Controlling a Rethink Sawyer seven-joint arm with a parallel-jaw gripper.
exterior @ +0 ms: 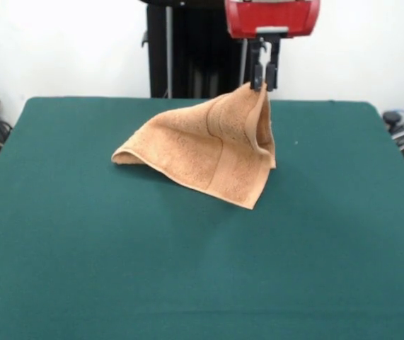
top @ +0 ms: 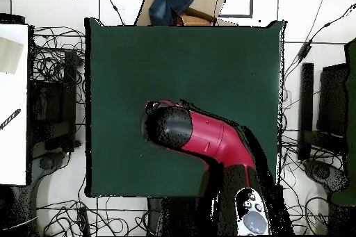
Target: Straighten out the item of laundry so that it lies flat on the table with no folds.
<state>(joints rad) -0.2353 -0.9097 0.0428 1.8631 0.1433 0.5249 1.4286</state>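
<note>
Table (exterior: 81,269): dark green top, bare across the near half in the front view; it is the surface on which the cloth is to be spread.

Towel (exterior: 209,145): 1 peach-orange piece, placed slightly beyond the middle of the table. 1 corner is lifted to a peak; the rest is draped down in a tent shape, with the lower edges and 1 pointed corner resting on the table. A vertical fold and a woven band are seen on the near face. It is judged to be held up so that the folds can fall open before laying out.

Gripper (exterior: 261,83): pinched onto the towel's raised corner, directly beneath the red arm (top: 208,137). In the overhead view the towel is hidden by the arm.
</note>
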